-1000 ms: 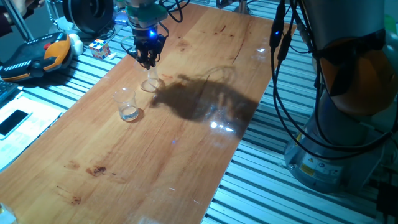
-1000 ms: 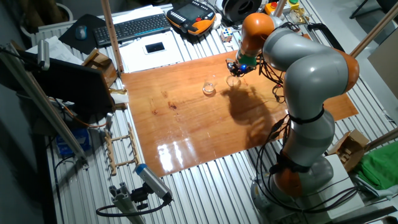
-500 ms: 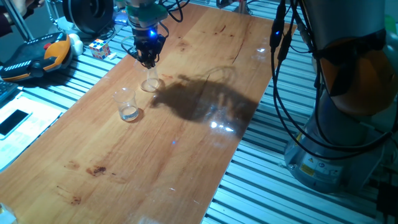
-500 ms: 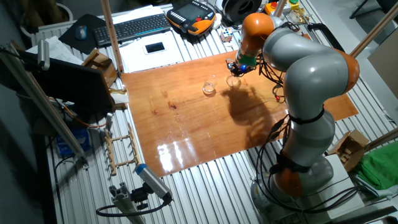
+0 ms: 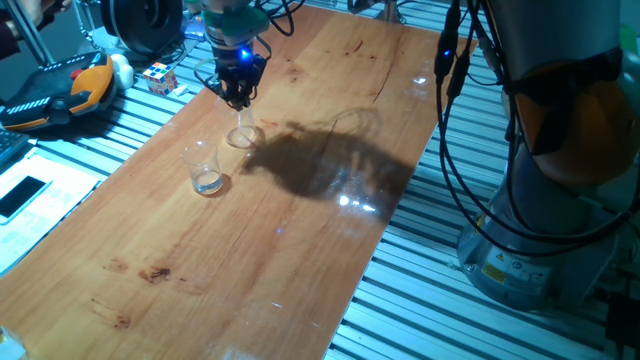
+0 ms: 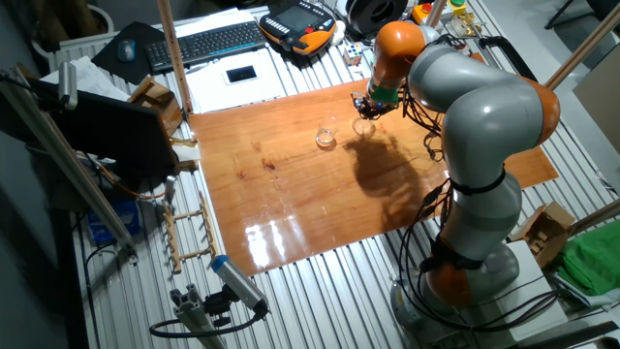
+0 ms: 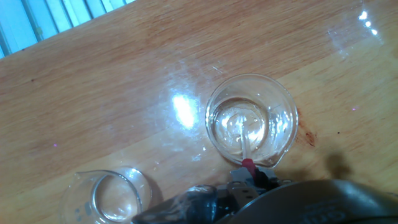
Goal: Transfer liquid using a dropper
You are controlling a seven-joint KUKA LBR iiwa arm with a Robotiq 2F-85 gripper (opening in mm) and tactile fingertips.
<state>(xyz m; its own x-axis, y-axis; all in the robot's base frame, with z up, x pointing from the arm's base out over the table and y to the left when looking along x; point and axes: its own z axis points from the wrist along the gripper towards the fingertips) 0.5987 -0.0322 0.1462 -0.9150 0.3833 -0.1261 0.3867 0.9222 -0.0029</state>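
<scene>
Gripper above a small glass on the wooden table

The gripper (image 5: 238, 97), lit by a blue light on its body, hangs over the far left part of the wooden table (image 5: 300, 230), its dark fingers pointing down just above a clear glass beaker (image 5: 241, 137); they hold a thin clear dropper. A similar clear beaker (image 5: 205, 167) stands just nearer and to the left of the first, apart from it. A dark shadow (image 5: 320, 160) spreads to the right of the first beaker. Off the table's far left edge lie a colourful cube (image 5: 160, 76) and an orange-and-black handheld unit (image 5: 55, 90). At the right stands the robot's grey base (image 5: 545, 200) with black cables (image 5: 460, 120).
</scene>
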